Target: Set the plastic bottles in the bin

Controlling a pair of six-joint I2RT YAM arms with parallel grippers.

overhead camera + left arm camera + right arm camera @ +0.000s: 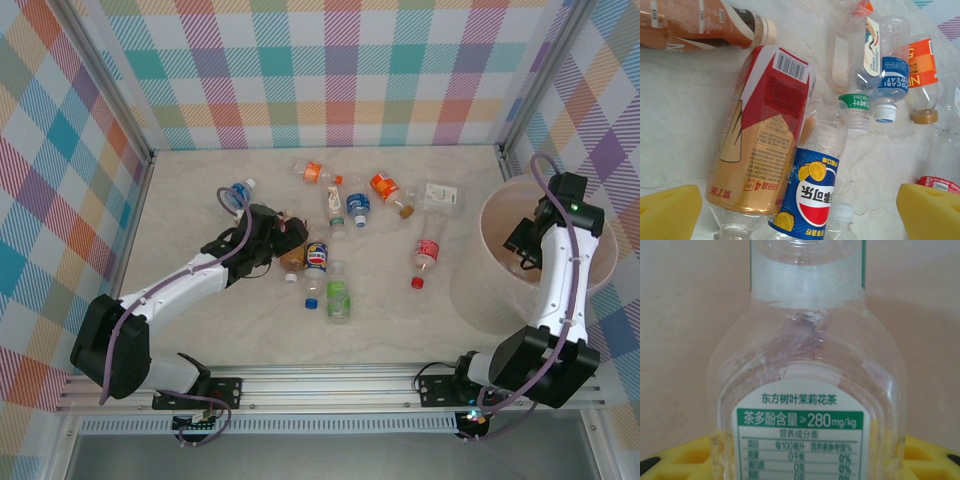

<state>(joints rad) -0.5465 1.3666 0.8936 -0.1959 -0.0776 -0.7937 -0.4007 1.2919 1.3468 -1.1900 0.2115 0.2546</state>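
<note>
View from above: bin (487, 232) stands at the right edge of the desk (200, 330), right arm (560, 270) bent over it with its jaws above the opening. Whether any bottle already lies inside I cannot tell; the arm covers much of it. About ten bottles (338, 295) lie loose on the desk, apart from the bin: a cluster in the middle, a red-label bottle (427, 255) nearest the bin, a blue-label bottle (238, 192) furthest left. Left arm (190, 280) reaches to the left side of the cluster

Left wrist view: left jaws wide open, holding nothing, yellow pads (670, 212) at the two lower corners. Between them lie a red-and-gold bottle (765, 135) and a Pepsi bottle (812, 195), side by side and touching. Brown bottle (700, 22) lies just beyond

Right wrist view: right jaws closed on a tea bottle (805, 390) with a green-and-white label, pink bin wall behind it

Judgement: task early. One bottle is over the bin and not yet released; nearly all the others are on the desk. Next pick is likely one of the two under the left jaws
</note>
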